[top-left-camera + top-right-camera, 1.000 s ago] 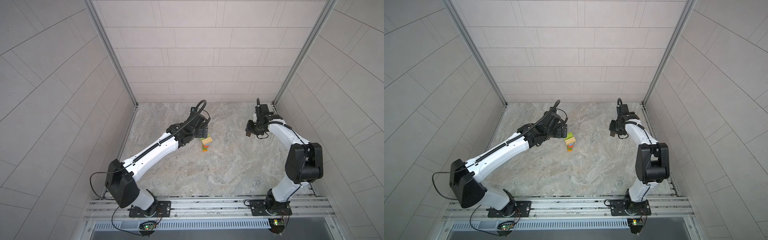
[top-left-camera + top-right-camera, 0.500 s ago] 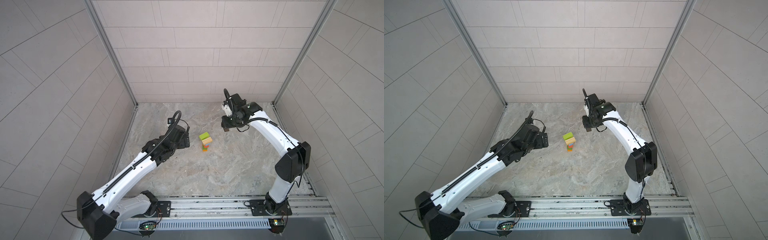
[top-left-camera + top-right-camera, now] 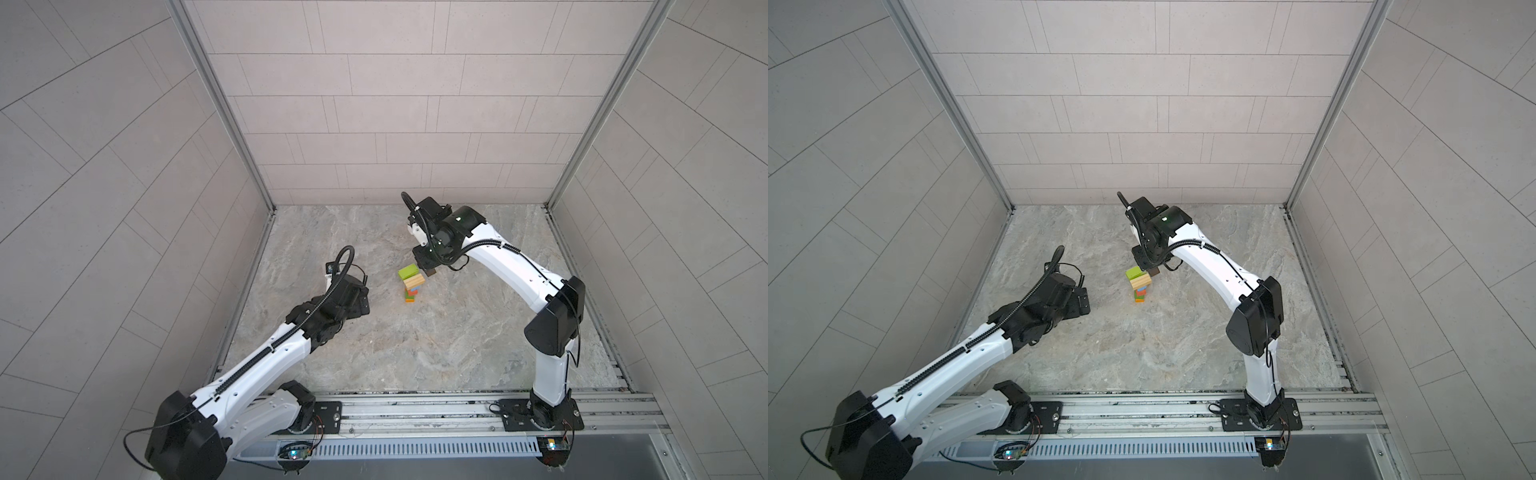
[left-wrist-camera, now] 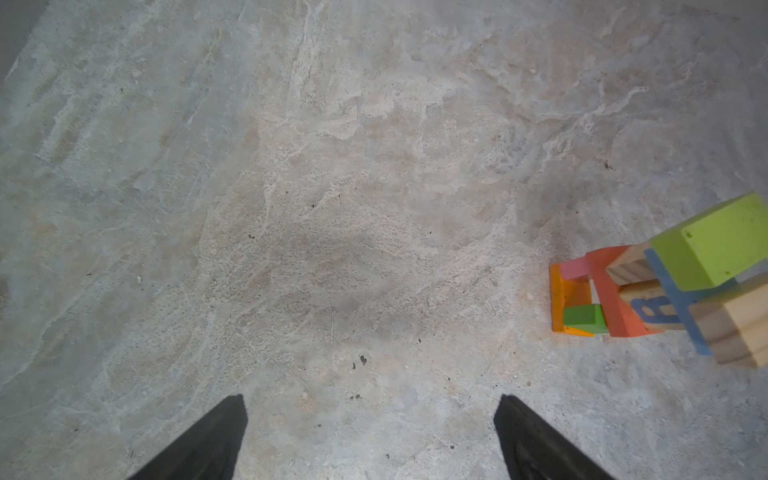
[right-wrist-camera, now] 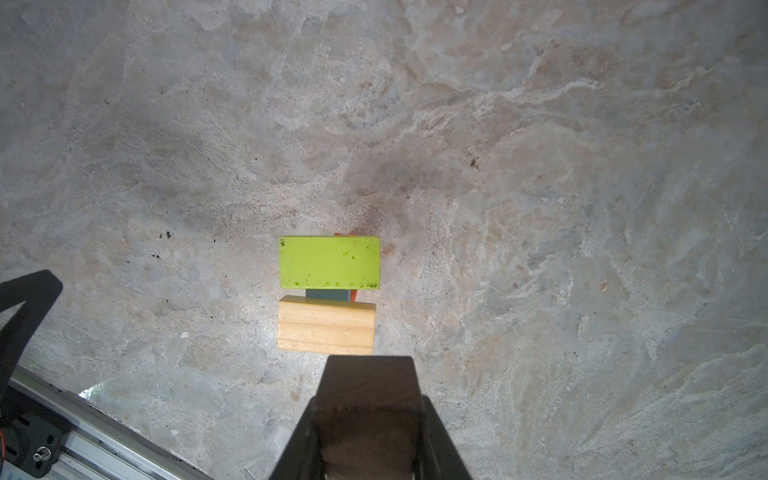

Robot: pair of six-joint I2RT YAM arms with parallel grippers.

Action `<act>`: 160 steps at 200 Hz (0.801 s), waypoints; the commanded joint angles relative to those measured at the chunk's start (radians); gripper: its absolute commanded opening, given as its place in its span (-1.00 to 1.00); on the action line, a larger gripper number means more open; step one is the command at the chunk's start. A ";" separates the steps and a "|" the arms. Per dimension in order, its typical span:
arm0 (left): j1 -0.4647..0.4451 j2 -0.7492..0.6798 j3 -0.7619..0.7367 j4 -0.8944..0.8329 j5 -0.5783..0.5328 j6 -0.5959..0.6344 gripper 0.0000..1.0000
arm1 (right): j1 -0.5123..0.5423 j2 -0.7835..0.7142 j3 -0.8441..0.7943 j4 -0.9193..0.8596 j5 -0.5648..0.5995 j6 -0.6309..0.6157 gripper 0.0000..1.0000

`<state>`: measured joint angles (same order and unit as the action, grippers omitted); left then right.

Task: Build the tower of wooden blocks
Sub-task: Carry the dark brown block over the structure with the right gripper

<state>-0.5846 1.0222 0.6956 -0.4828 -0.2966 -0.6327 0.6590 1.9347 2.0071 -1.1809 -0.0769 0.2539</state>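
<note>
Two arms [image 3: 266,357] to account for, nearest first. Found both bases [image 3: 540,411] bolted to the rail [image 3: 415,415] at the near edge, with the marbled floor [image 3: 415,357] beyond. Met the left gripper [image 4: 370,400] next, over bare floor with jaws spread wide and nothing between them. Placed it well apart from the tower [image 3: 411,286], off to that arm's side in both top views. Judged this a waiting post: far enough out to spare the stack a knock and to leave the middle free for the other arm.

Reached the tower after that, near the middle of the floor. Read it, in the left wrist view, from the bottom: orange base [image 4: 559,291], pink block [image 4: 575,268] and green block [image 4: 586,318] as posts, a red-orange slab [image 4: 606,295], a lettered cube [image 4: 654,309] beside plain wood pieces [image 4: 627,268], then a blue plank [image 4: 671,291]. Saw a lime block [image 5: 330,262] and a tan block [image 5: 326,328] side by side on top, with a slim gap. Took that pairing for a level seat for one more piece.

Just behind, found the right gripper [image 5: 370,399] clamped on a dark brown block [image 5: 370,374], gripped by its rear end, leaving the front end jutting free. Put it just short of the tan block and apparently above it; could not tell the clearance. Judged the hold suited to laying the piece across the pair. Ended at the tiled back wall [image 3: 395,104].
</note>
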 commanded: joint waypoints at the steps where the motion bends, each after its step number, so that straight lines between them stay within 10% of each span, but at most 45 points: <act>1: 0.007 -0.002 -0.024 0.082 -0.006 0.000 1.00 | 0.022 0.033 0.030 -0.041 0.030 -0.014 -0.67; 160: 0.040 0.086 -0.091 0.221 0.066 0.001 1.00 | 0.068 0.213 0.172 -0.085 0.057 0.005 -0.71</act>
<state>-0.5514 1.0931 0.6216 -0.2928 -0.2459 -0.6323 0.7200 2.1269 2.1662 -1.2400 -0.0444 0.2512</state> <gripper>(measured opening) 0.992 0.293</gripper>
